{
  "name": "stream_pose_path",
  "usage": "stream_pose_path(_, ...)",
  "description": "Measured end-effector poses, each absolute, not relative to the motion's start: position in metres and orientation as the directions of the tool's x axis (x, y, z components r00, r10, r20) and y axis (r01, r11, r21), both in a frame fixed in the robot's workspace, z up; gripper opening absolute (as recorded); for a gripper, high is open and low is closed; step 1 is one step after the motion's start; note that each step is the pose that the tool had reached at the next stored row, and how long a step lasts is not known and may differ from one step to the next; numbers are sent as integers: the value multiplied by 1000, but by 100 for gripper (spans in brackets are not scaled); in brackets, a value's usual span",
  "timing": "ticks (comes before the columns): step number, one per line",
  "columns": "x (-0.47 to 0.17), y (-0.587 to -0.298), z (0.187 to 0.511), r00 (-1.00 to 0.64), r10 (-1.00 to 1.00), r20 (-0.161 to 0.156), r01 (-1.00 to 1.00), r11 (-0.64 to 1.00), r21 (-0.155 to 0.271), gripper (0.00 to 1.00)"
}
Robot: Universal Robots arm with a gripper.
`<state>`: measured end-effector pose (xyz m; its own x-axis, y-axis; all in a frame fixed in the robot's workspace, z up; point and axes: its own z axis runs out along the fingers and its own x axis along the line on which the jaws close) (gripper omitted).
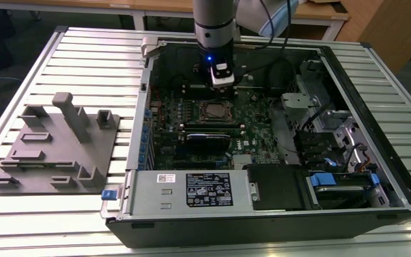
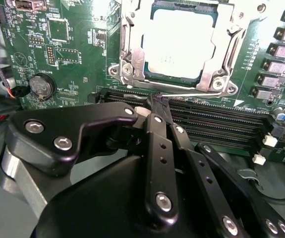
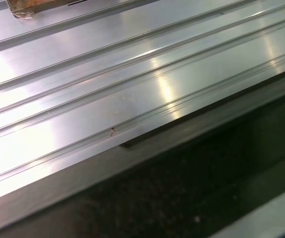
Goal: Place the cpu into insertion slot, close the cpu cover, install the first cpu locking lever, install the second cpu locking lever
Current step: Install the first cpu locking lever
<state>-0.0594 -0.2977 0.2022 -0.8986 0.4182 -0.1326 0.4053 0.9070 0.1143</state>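
the gripper (image 2: 154,101) is clenched: in the second wrist view you see its two black fingers (image 2: 158,144) drawn together, tips meeting at a thin silvery locking lever (image 2: 182,92). you cannot tell whether the tips pinch the lever or only touch it. the lever runs along the side of the socket nearest the gripper, just beside the long black memory slots (image 2: 216,124).

just beyond the fingertips, the cpu (image 2: 177,42) lies flat in the insertion slot (image 1: 211,111), dull silver top facing up. the cpu cover (image 2: 225,54) is folded down over it, its silvery frame framing the chip's top through the square window.

around the socket, note the green motherboard (image 2: 73,54) and a round coin battery (image 2: 39,85).

in the exterior view the arm stands upright inside the open computer case (image 1: 348,214). the power supply box (image 1: 191,190) sits at the case's near edge. a grey fixture plate (image 1: 55,155) lies on the slatted metal table (image 3: 132,74), on the exterior view's left.
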Motion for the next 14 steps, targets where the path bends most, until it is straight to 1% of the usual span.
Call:
stream_pose_path(9,-59,-298,199,-899,416,-139,405,909,100,11)
stream_pose_path(14,-59,-298,199,-899,416,-140,405,909,99,11)
